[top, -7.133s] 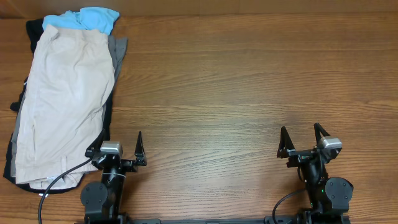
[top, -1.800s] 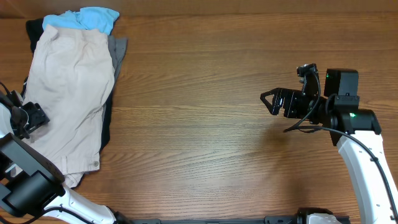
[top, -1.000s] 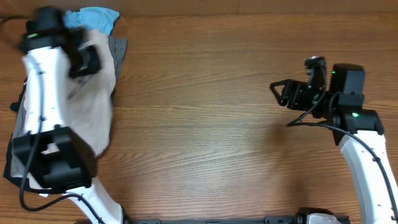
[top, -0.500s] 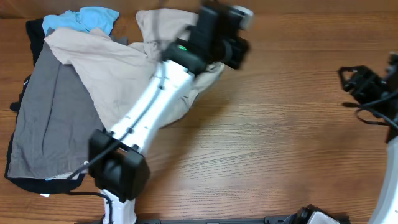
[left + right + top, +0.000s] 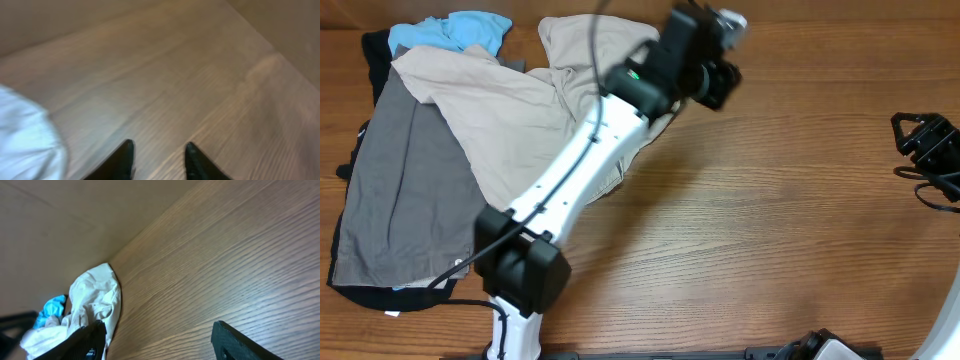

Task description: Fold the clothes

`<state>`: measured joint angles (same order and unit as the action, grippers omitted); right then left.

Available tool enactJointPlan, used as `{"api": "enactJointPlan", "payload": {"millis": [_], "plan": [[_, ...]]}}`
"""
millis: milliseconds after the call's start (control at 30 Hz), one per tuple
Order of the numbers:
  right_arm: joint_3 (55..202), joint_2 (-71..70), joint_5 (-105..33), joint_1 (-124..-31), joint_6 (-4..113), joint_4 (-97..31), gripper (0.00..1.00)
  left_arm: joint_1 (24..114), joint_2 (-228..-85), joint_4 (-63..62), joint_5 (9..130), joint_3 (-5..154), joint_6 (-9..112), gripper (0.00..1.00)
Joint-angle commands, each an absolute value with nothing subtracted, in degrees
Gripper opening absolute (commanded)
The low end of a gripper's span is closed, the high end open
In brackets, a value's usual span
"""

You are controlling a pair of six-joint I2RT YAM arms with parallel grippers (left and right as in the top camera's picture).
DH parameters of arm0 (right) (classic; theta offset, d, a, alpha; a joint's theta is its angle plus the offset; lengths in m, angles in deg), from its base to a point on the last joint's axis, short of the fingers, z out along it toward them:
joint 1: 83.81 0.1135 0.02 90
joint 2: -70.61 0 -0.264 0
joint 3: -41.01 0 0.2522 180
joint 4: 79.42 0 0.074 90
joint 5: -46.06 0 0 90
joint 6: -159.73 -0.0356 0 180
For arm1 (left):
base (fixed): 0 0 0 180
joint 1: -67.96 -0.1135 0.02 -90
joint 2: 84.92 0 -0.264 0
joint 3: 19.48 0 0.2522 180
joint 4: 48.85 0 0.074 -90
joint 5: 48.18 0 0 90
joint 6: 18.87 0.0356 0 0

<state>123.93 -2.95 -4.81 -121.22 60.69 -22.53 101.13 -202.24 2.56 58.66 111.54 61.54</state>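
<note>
The beige shorts (image 5: 505, 110) (image 5: 25, 140) (image 5: 97, 297) are lying crumpled and stretched out, long axis running from the grey shorts (image 5: 395, 190) across toward my left gripper (image 5: 715, 80) (image 5: 157, 152), with the end stopping just beside its left finger. That gripper's fingers are apart over bare table (image 5: 770, 220), gripping nothing. My right gripper (image 5: 923, 135) (image 5: 157, 330) sits well off to the far side of it, spread wide and empty too.

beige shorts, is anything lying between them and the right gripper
Nothing visible on the table: bare wood runs from the right gripper across to the beige shorts. The only obstruction is the left arm, which lies over the shorts' right part. The left gripper is open over wood just beyond the cloth.
</note>
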Motion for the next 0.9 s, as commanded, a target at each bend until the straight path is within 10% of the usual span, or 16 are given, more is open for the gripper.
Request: {"api": "enactJointPlan", "payload": {"millis": [0,100,367,867], "plan": [[125.77,-2.71,-2.16,-118.77,62.73,-22.48,0.72,94.55,-201.34,9.01,57.94,120.41,60.58,0.58],[125.77,-3.24,-2.49,-110.88,62.68,-24.45,0.72,88.61,-201.34,18.52,57.94,126.75,60.14,0.73],[125.77,-16.39,-14.58,-82.97,56.80,-39.12,0.76,70.27,-201.23,36.13,60.32,133.00,59.16,0.76],[125.77,-45.35,-15.41,-66.64,28.41,-80.64,0.76,65.48,-201.28,43.41,56.41,132.87,66.02,0.77]]}}
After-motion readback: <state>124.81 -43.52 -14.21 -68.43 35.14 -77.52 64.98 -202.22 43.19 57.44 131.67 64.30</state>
